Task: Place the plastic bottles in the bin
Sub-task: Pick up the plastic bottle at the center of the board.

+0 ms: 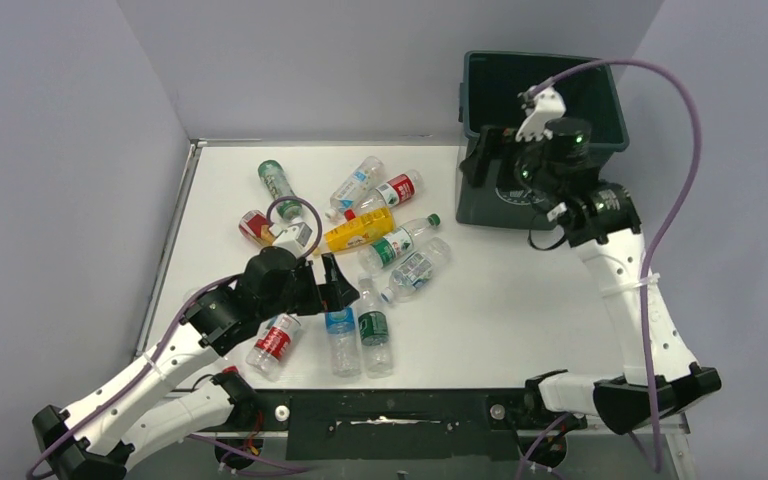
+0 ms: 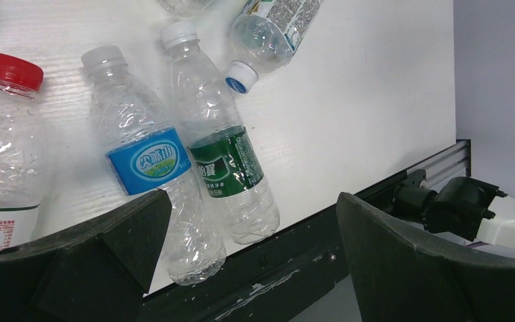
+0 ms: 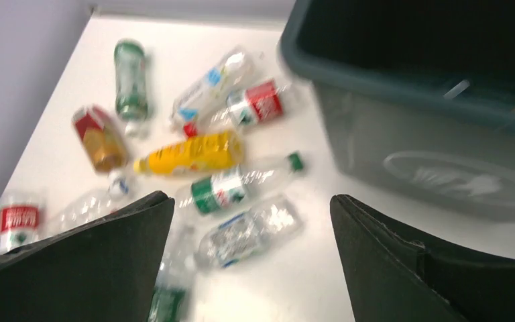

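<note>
My left gripper [image 2: 251,221] gaping over two plastic bottles [image 2: 226,164] by the table's [image 1: 500,320] near edge, my right gripper [image 3: 251,221] open, empty, near the bin [image 1: 495,205] at far right, bare tabletop between bin and bottles.

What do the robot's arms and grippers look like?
The left arm and right arm have white segments with black joints. A purple cable loops along each. The left gripper and right gripper each have two broad black fingers.
</note>
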Available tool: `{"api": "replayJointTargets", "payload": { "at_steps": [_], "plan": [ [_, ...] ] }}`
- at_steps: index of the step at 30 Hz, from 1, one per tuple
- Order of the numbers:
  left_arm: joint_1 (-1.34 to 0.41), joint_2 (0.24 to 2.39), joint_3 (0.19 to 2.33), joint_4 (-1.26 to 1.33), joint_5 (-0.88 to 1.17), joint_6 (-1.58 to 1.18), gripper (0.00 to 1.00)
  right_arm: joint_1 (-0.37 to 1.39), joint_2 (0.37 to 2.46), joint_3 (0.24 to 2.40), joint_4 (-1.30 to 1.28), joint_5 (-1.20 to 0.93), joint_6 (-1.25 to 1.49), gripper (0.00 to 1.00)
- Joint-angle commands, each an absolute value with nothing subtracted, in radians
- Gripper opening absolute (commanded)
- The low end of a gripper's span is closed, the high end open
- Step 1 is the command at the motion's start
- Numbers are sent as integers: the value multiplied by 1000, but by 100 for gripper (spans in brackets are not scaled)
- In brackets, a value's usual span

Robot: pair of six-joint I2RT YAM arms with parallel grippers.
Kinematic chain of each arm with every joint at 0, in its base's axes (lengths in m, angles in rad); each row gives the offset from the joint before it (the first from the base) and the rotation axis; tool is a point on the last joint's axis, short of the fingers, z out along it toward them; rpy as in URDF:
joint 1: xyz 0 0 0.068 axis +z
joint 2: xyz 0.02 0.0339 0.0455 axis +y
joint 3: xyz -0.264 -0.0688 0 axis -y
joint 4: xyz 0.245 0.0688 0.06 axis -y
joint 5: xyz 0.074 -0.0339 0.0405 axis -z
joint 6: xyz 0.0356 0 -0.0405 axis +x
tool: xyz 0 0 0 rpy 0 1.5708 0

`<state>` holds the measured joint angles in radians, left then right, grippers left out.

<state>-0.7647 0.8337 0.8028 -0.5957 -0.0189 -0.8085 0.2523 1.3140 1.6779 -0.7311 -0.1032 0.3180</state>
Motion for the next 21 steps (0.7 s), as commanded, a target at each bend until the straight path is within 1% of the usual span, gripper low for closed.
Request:
{"api": "replayJointTargets", "payload": {
  "at_steps": [1, 7, 14, 21],
  "plan": [
    [-766, 842, 824, -585, -44, -813, 98, 400, 1210, 1486, -645, -18, 399, 90],
    [-766, 854, 804, -562, -35, -815, 98, 595, 1142, 1260, -593, 42, 503, 89],
    [-766, 849, 791, -553, -35, -822, 98, 760, 1127, 1030, -459, 46, 666, 88],
    [-766, 831, 781, -560, -35, -830, 98, 885, 1200, 921, -326, 41, 761, 87]
  ]
}}
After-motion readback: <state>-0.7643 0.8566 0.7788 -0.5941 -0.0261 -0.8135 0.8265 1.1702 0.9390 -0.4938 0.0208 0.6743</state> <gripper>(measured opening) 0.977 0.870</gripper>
